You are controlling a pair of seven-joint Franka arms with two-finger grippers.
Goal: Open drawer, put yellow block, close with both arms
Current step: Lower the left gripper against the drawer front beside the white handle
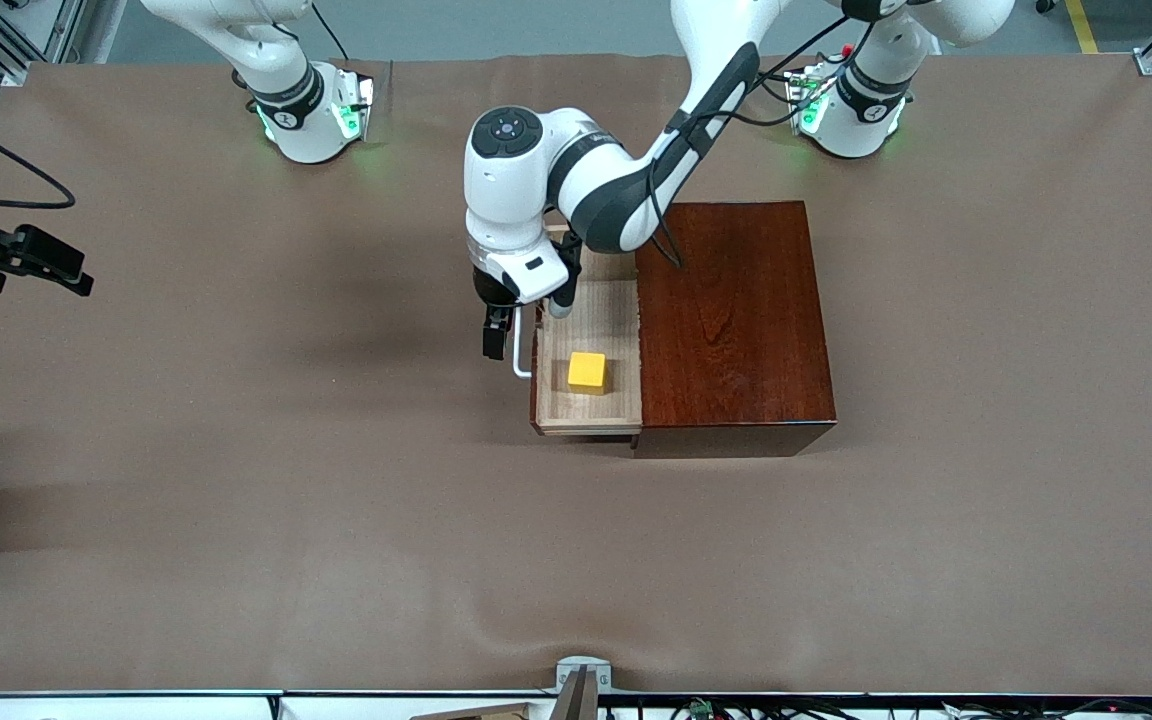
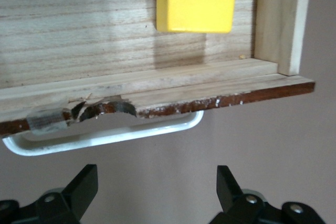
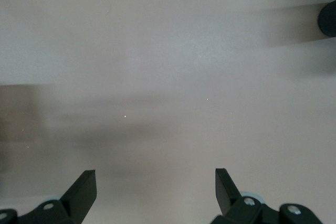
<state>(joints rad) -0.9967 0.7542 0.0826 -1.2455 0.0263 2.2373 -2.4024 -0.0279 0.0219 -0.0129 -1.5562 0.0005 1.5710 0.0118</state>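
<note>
I have the drawer [image 1: 586, 375] pulled out of the dark wooden box [image 1: 731, 325] and the yellow block [image 1: 586, 371] already lying on its pale floor, so only the closing is left. My left gripper [image 1: 498, 335] hangs released, holding nothing, in front of the white handle [image 2: 105, 135]; the block sits inside, just past the drawer front from it. My right gripper [image 3: 155, 190] waits released over bare table [image 3: 168, 77]

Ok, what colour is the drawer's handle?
White; the handle shows best in the left wrist view, under the drawer's chipped front edge.
</note>
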